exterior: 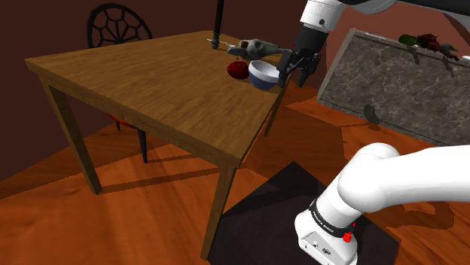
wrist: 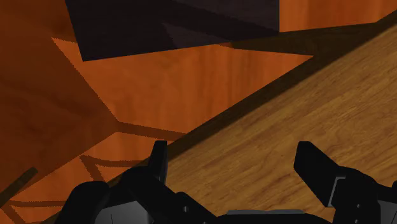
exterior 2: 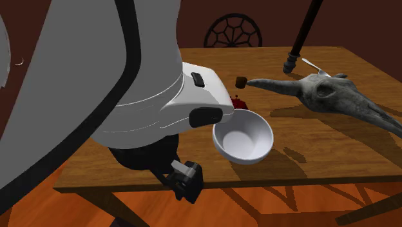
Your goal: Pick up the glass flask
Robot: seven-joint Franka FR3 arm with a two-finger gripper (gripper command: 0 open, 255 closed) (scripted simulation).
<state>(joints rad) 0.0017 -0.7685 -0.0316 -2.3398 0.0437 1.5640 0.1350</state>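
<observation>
The flask [exterior: 237, 69] is a small dark red rounded thing on the wooden table [exterior: 151, 83], just left of a white bowl [exterior: 263, 74] in the shoulder view. In the second exterior view the flask [exterior 2: 240, 102] peeks out behind the hand, with a dark stub above it. My black gripper [exterior: 295, 71] hangs at the table's edge, on the bowl's other side from the flask. Its fingers [wrist: 158, 156] stand wide apart around nothing; the gripper [wrist: 235, 164] looks down over the table's edge and the orange floor. The gripper [exterior 2: 185, 182] sits low by the near table edge.
A grey animal skull [exterior 2: 328, 93] lies beyond the bowl [exterior 2: 243, 137], with a black pole [exterior 2: 303, 35] and a thin metal utensil [exterior 2: 315, 65] behind it. A dark chair [exterior: 117, 26] stands at the far side. A stone slab [exterior: 392, 79] leans to the shoulder view's right.
</observation>
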